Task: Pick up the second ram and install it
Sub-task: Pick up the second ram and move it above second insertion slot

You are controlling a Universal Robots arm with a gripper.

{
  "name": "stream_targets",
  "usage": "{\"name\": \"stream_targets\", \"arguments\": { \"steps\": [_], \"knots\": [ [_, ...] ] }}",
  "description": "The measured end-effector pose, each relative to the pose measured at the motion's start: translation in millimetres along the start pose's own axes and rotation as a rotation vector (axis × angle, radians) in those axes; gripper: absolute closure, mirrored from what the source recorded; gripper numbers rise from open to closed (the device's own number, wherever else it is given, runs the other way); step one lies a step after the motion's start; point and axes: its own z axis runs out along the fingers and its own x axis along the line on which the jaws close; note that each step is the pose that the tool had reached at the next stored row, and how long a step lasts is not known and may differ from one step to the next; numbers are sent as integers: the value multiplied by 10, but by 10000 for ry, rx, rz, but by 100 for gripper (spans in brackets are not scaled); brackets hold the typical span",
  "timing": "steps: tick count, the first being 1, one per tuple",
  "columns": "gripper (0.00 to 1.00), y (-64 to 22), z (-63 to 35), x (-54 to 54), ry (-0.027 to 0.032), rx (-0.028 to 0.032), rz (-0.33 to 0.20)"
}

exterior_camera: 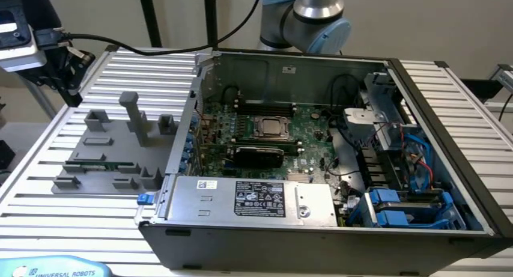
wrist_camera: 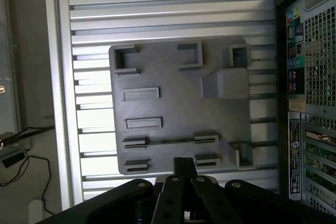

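Gripper (exterior_camera: 72, 91) is shut tight: fingers pressed together, nothing pinched. In the exterior view I see it hanging over the far corner of the slatted table (exterior_camera: 48, 229), on the exterior view's left, raised and well apart from the grey tray (exterior_camera: 88, 184).

Ram stick (exterior_camera: 100, 166) is in that tray, not in the machine. It's green and thin, standing on its long edge near the tray's front edge, with its ends caught in small grey holders. From the wrist camera the ram stick (wrist_camera: 170, 140) reads edge-on as a thin line between two slotted holders. The fingertips (wrist_camera: 179, 167) sit close to that line in the picture. No contact, since the exterior view shows clear air between gripper and tray.

The tray also carries several grey blocks and one tall post (exterior_camera: 132, 118).

Computer case (exterior_camera: 321, 241) lies on its side with the cover off, just beside the tray on the exterior view's right. Inside is the green board (exterior_camera: 309, 118), with the processor socket (exterior_camera: 273, 128) mid-board and a black card (exterior_camera: 256, 154) just in front of it. The silver power supply (exterior_camera: 248, 199) is at the near wall and the blue drive brackets (exterior_camera: 400, 208) are in the near right corner. The memory slots (exterior_camera: 265, 103) behind the socket are dark, so I can't tell what is seated there. The arm's base (exterior_camera: 316, 15) stands behind the case.
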Motion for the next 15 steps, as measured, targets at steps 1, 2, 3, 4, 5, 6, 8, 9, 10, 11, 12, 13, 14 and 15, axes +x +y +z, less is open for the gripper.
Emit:
{"name": "stream_targets", "arguments": {
  "steps": [1, 2, 3, 4, 5, 6, 8, 9, 10, 11, 12, 13, 14, 15],
  "knots": [
    [89, 0, 0, 0, 0, 0, 0],
    [89, 0, 0, 0, 1, 2, 0],
    [89, 4, 2, 1, -4, 19, 0],
    [89, 4, 3, 1, -7, 26, -22],
    [89, 4, 4, 1, -2, 26, -146],
    [89, 4, 8, 0, 1, 21, -325],
    [89, 4, 19, 1, 10, 14, -690],
    [89, 4, 25, 1, 15, 9, -874],
    [89, 4, 33, 1, 18, 6, -1055],
    [89, 3, 41, 1, 23, 1, -1245],
    [89, 3, 49, 1, 27, -2, -1425],
    [89, 3, 57, 2, 31, -5, -1604],
    [89, 3, 65, 2, 35, -10, -1784],
    [89, 2, 73, 2, 39, -13, -1965]
  ]
}}
